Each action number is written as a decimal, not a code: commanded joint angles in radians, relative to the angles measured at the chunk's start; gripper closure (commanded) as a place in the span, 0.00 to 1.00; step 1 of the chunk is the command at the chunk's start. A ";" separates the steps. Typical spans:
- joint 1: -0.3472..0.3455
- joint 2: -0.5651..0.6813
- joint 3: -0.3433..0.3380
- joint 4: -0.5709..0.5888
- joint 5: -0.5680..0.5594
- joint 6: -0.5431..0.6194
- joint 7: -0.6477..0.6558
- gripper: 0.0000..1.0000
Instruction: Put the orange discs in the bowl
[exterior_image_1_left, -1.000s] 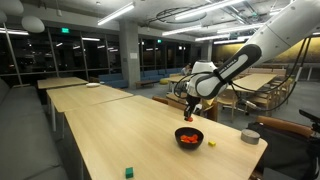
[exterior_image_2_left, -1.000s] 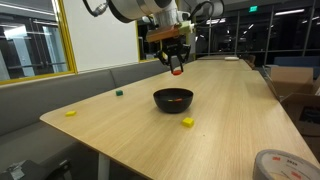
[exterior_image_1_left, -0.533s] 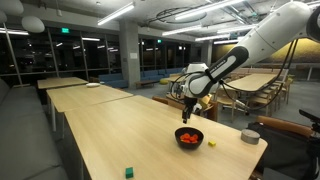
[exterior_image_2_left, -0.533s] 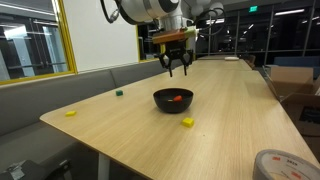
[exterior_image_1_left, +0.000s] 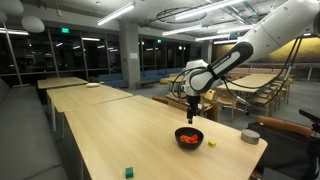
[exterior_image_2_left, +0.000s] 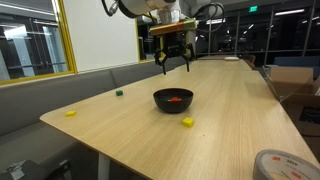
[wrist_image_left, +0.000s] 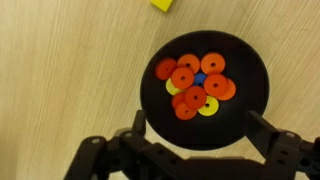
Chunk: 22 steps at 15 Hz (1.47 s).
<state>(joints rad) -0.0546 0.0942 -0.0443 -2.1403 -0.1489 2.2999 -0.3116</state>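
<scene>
Above the bowl: the gripper (exterior_image_2_left: 174, 62) hangs high over the black bowl (exterior_image_2_left: 158, 97), well apart from it.
What changed: a second ago the gripper was shut on one orange disc. Now it has let go and moved sideways a little.
Gripper now: the jaws are wide apart and hold nothing.
Orange discs (wrist_image_left: 185, 75): they lie in a heap inside the bowl, touching each other.
Also in the bowl: some yellow discs (wrist_image_left: 207, 107) and a blue bit (wrist_image_left: 200, 77).
What it means: I see no orange disc left on the table (exterior_image_2_left: 120, 130), so the job looks about done.
Around: a yellow piece (exterior_image_2_left: 187, 122) sits just beside the bowl. A green block (exterior_image_2_left: 118, 94) and another yellow piece (exterior_image_2_left: 70, 113) lie well apart from it.
In the way: nothing sits between the gripper and the bowl.
</scene>
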 joint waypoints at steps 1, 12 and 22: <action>0.010 -0.160 0.003 -0.093 -0.075 -0.107 0.023 0.00; -0.029 -0.715 -0.100 -0.319 0.007 -0.411 0.004 0.00; -0.092 -0.934 -0.201 -0.404 0.016 -0.509 0.065 0.00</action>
<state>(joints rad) -0.1256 -0.7907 -0.2391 -2.5082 -0.1457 1.7792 -0.2774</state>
